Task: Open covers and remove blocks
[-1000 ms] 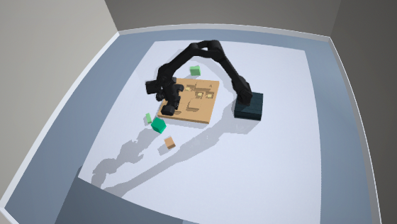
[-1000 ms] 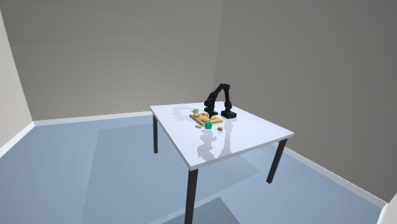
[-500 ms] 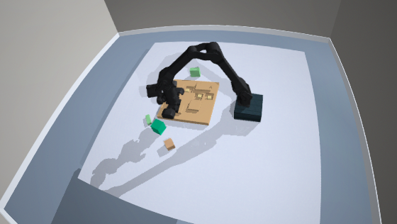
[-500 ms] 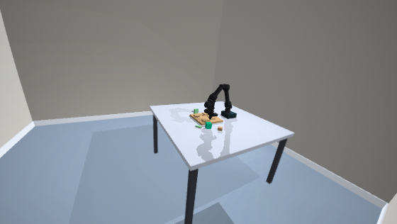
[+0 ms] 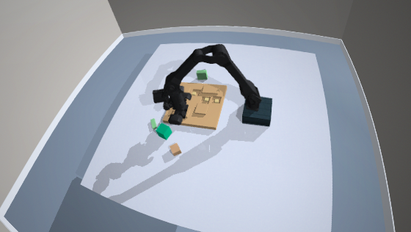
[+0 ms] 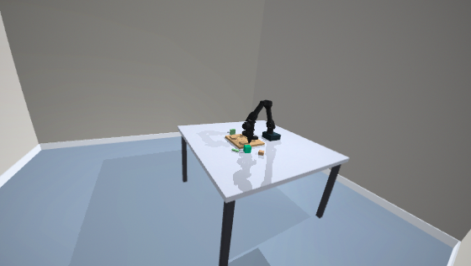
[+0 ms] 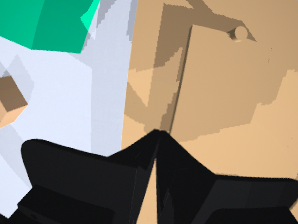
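The tan puzzle board (image 5: 210, 121) (image 6: 257, 143) (image 7: 150, 30) lies on the table, partly hidden under the arm in the top view. My gripper (image 6: 250, 141) (image 7: 158, 135) is shut and empty, its tips low over the board beside the long edge of a flat tan cover (image 7: 215, 75) with a round pin (image 7: 241, 33) at its far end. Pale yellow squares (image 5: 206, 99) (image 5: 216, 100) show in wells. A teal block (image 5: 164, 131) (image 6: 247, 148) (image 7: 55, 25), an orange-tan block (image 5: 175, 149) (image 6: 261, 152) (image 7: 12, 97), a light green piece (image 5: 153, 123) (image 6: 235, 150) and a green block (image 5: 202, 75) (image 6: 232, 131) rest off the board.
The dark arm base (image 5: 257, 115) (image 6: 272, 136) stands on the table, to the right of the board in the top view. The arm arches over the board's back side. The teal block and the light green piece lie close to the board's front left corner.
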`<state>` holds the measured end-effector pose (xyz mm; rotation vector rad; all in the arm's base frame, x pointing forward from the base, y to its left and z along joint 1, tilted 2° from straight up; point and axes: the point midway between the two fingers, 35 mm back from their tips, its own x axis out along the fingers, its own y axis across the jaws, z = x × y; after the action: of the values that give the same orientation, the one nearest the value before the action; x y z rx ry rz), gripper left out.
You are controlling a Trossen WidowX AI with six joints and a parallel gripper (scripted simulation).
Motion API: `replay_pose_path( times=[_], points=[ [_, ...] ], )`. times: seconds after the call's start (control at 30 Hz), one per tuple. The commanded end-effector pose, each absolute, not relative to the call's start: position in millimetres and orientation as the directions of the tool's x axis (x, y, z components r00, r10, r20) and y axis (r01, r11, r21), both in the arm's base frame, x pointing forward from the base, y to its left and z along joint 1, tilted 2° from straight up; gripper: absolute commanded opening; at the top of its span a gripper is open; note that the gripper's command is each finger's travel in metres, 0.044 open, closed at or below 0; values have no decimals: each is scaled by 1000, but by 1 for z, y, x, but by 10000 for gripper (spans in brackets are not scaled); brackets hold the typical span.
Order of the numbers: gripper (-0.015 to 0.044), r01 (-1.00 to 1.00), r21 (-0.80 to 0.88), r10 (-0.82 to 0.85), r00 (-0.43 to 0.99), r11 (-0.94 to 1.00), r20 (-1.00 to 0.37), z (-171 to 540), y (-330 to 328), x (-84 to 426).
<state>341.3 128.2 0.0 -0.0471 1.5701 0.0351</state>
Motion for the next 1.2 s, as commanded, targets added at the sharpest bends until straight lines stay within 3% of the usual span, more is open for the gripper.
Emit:
replay_pose_path(
  times=[0.0,1.17],
  points=[
    [0,-57,-7,-7,-3,998,-1000,-4,128,340],
    [0,-57,-10,-10,-3,998,-1000,-5,87,336]
  ],
)
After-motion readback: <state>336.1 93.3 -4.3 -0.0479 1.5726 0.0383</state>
